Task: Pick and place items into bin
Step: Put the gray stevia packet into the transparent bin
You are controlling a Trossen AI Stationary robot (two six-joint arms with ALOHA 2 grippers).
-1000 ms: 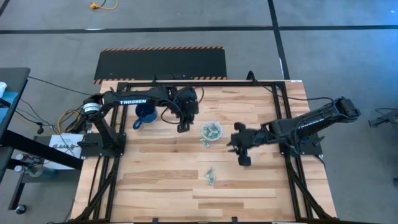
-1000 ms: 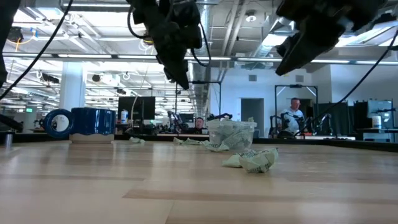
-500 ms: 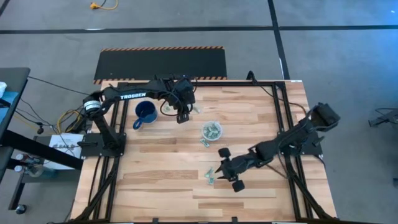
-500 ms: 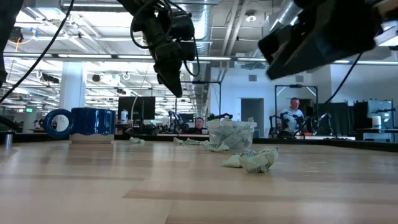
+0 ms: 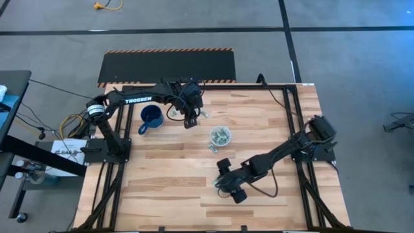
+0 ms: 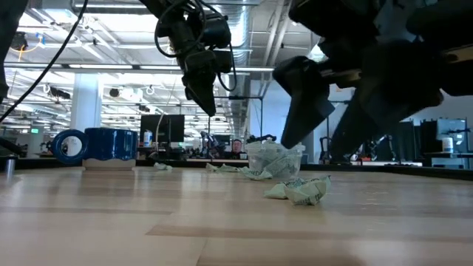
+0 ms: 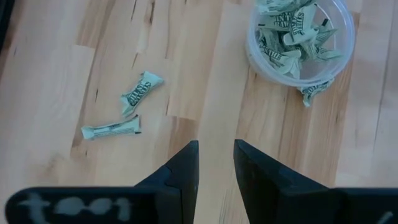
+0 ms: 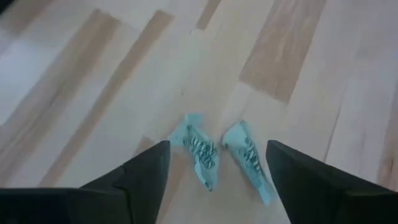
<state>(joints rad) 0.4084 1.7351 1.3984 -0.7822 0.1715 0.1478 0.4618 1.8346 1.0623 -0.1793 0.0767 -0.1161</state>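
Observation:
The clear cup (image 5: 220,136) stands right of the table's middle, partly filled with pale green wrapped pieces (image 7: 292,37). One piece (image 7: 314,90) lies against its foot. My right gripper (image 8: 214,180) is open and wide, hovering just above two pieces (image 8: 200,152) (image 8: 249,158) on the near half of the table, a finger on either side of them. My left gripper (image 7: 216,165) hangs in the air left of the cup, open by a narrow gap. Two more pieces (image 7: 142,87) (image 7: 112,129) lie on the wood below it.
A dark blue handled mug (image 5: 151,118) stands on the table's far left part, left of my left gripper (image 5: 189,120). In the low view the two near pieces (image 6: 299,191) lie in front of the cup (image 6: 275,159). Bare wood spans the near left part.
My right gripper has swung from right of the cup toward the table's near edge and leftward, coming down over the two near pieces. My left gripper has drawn back a little toward the far edge and then held still. No piece has moved.

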